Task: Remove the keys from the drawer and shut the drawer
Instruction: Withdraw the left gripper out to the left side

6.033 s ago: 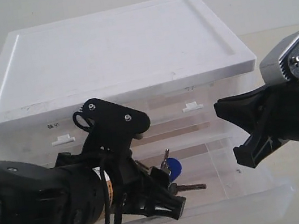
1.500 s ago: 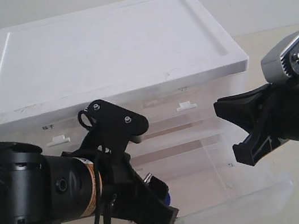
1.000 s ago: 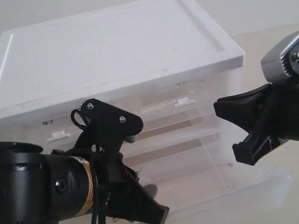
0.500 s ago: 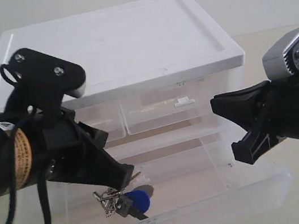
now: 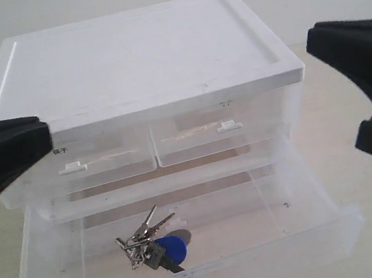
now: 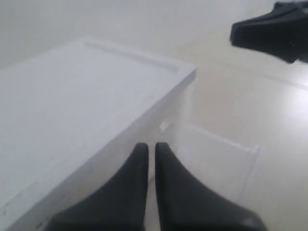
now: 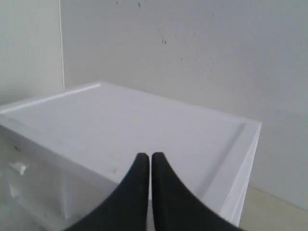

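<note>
Plainly, the left fingers (image 6: 137, 168) are pressed together and pinch nothing, held off to the left of the white drawer unit (image 5: 136, 54). The right fingers (image 7: 139, 175) are likewise pressed together and empty, off to its right. Both hang well apart from the open bottom drawer (image 5: 296, 242), which I judge leaves it free for a reach from above. The keys (image 5: 149, 241) lie flat on the drawer floor near its front wall, not yet taken out. Their blades fan toward the back and right in the exterior view, with the blue fob (image 5: 176, 249) nearest the front, so the long axis runs diagonally.
</note>
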Robot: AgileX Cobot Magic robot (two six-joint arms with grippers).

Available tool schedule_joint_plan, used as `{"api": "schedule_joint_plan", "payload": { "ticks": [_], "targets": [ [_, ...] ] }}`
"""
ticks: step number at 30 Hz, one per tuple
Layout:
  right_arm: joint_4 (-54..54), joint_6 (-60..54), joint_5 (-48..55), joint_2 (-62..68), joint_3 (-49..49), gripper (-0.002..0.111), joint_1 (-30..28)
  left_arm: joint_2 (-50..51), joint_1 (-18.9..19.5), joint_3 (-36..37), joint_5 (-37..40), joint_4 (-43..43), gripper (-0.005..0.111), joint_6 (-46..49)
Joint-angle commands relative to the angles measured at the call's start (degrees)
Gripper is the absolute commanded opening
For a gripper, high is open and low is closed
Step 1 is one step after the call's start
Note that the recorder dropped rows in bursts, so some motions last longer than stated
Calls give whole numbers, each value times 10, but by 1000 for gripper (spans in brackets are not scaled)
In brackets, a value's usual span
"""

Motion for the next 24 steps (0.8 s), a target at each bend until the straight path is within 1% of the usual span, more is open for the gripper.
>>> {"api": "schedule_joint_plan", "payload": {
  "ticks": [1,3,4,6,8,9,10,12,13,16,18,22,24],
  "targets": [
    [4,36,7,-48,-2,0,-4,-111,0,39,-56,21,4,-6],
    [4,37,8,-49,-2,0,-4,-152,1,52,22,19,4,-41],
    [4,37,13,-48,-2,0,-4,-163,1,56,62,30,4,-87],
    [9,37,29,-48,-2,0,-4,-174,1,77,171,87,4,-191],
    [39,37,77,-48,-8,0,-5,-166,1,110,243,146,4,-333],
    [56,37,108,-48,-13,0,-5,-156,1,131,237,181,4,-375],
    [64,37,136,-48,-16,0,-5,-144,1,151,207,213,4,-397],
    [65,37,155,-48,-16,0,-5,-110,1,181,143,255,4,-450],
    [65,37,162,-48,-16,0,-5,-93,1,189,138,267,4,-472],
    [65,52,162,-48,-16,0,-5,-35,1,201,180,344,4,-541],
    [65,52,162,-48,-16,0,-5,-1,1,201,206,422,4,-624],
    [65,52,162,-48,-16,0,-5,52,1,175,242,422,4,-628],
    [65,52,161,-48,-16,0,-5,76,1,162,273,422,4,-628]
  ]
}}
